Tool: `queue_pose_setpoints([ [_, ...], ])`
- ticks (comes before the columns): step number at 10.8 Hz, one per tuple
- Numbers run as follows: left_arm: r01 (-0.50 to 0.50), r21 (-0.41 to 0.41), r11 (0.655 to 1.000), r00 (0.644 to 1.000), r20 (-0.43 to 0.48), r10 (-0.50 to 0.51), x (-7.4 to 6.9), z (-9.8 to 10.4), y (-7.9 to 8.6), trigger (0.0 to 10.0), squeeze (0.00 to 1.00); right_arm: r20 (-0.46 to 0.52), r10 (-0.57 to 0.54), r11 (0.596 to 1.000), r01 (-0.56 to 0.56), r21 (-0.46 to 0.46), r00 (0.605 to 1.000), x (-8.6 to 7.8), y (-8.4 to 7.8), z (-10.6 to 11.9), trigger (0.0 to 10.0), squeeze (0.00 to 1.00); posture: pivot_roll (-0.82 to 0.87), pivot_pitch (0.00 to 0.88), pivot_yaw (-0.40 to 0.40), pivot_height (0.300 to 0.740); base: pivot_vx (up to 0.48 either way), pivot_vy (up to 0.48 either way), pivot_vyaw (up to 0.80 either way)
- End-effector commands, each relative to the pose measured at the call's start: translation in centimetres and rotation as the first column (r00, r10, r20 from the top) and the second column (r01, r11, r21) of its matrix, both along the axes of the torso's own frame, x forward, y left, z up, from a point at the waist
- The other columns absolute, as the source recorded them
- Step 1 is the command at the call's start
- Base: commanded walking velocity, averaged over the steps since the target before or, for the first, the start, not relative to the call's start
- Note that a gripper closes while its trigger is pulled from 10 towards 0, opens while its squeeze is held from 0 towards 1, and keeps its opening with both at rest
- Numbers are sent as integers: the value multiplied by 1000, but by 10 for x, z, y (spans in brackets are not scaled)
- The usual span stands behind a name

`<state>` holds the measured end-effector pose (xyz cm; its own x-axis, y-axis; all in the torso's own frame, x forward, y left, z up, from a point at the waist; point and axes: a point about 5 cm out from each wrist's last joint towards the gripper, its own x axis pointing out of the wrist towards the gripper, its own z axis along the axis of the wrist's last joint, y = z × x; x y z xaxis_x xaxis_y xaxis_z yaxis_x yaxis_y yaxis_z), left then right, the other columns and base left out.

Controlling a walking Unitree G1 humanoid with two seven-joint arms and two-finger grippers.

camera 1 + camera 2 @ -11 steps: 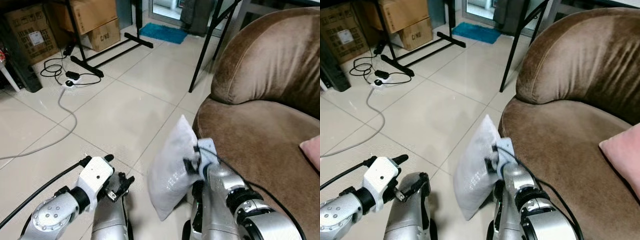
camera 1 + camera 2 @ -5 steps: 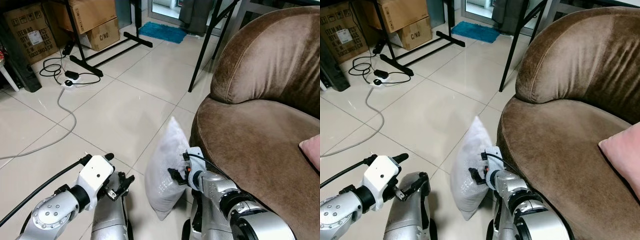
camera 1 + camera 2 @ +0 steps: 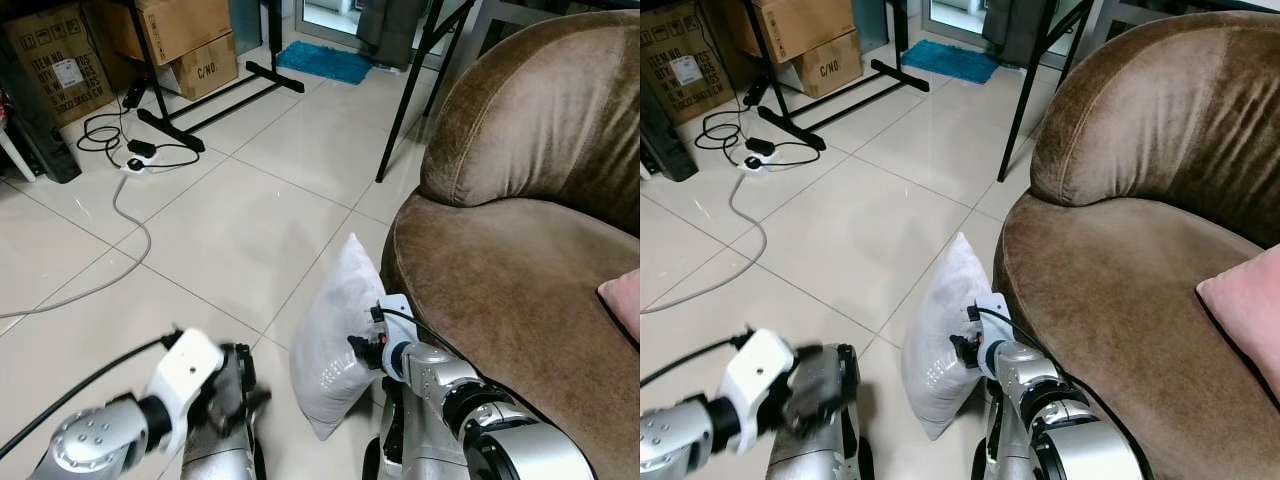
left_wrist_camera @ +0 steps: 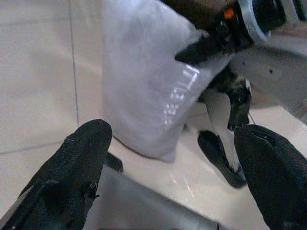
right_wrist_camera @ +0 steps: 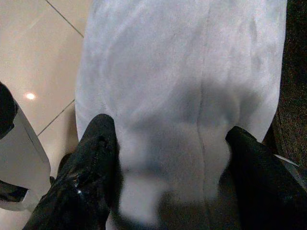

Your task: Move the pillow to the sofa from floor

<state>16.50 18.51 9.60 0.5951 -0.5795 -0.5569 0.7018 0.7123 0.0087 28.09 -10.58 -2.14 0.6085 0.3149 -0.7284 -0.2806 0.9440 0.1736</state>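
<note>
pillow (image 3: 340, 345): soft white fabric, standing on edge on glossy tile floor (image 3: 230, 220), at 9 o'clock of brown velvety sofa (image 3: 520, 270)
right end effector (image 5: 163, 158): clamped on pillow
left end effector (image 4: 172, 158): fingers spread, holding nothing

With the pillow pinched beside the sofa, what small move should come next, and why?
Probably lift the right gripper: its fingers are pinched on the white pillow, which hangs upright beside the brown sofa, still below the seat.
</note>
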Motion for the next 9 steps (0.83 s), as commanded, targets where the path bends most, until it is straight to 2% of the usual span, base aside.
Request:
queue_pose_setpoints([
  [1,9,6,1000,1000,10,-9,0,5,1,10000,0,-15,3,1000,-3,-11,1000,-2,0,-2,0,0,204,44,-37,485,0,0,0],
  [7,9,17,1000,999,39,-9,9,5,-2,10000,0,-25,23,1000,-23,-18,999,-2,-3,-2,0,0,194,17,-39,485,0,0,0],
  [9,4,12,1000,999,49,-5,11,3,-5,10000,0,-11,29,1000,-29,4,1000,-1,-6,-1,0,0,183,0,-47,485,0,0,0],
])
